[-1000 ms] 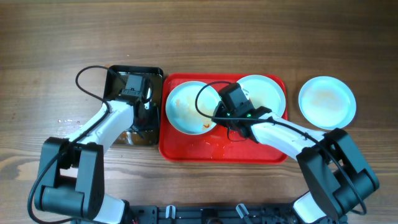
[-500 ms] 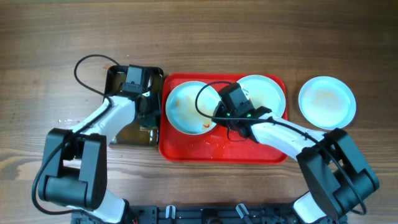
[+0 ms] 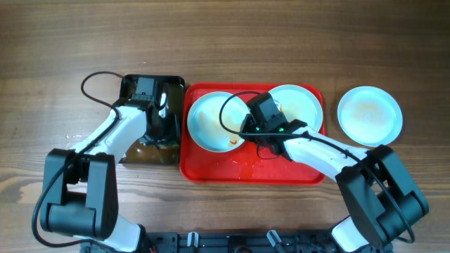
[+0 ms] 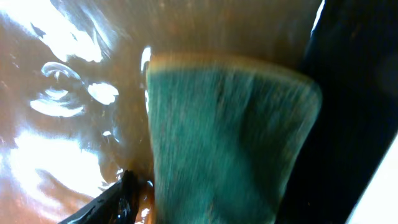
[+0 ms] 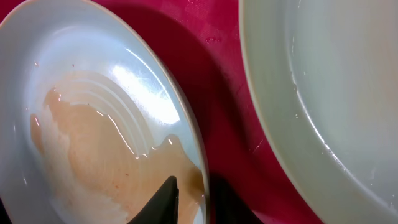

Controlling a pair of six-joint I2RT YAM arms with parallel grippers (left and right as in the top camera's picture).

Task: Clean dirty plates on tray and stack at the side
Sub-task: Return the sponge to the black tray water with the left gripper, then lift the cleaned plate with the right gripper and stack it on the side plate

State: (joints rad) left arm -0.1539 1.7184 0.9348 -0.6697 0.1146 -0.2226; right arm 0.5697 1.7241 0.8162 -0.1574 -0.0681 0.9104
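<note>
Two white dirty plates sit on the red tray. The left one holds a brownish watery film and a small orange-red smear by its near rim. The right one looks wet. My right gripper straddles the left plate's rim, slightly open, one finger inside and one outside. My left gripper is open in the black tray, with the green sponge lying between its fingers; only its left finger shows, a small gap from the sponge.
A third white plate with a faint brownish film lies on the wooden table, right of the red tray. The black tray holds brown liquid and touches the red tray's left edge. Cables loop over both arms.
My left jaws have opened off the sponge, and that arm has shifted slightly over the black tray. My right jaws have loosened a little on the plate's rim. The plates have not moved.
</note>
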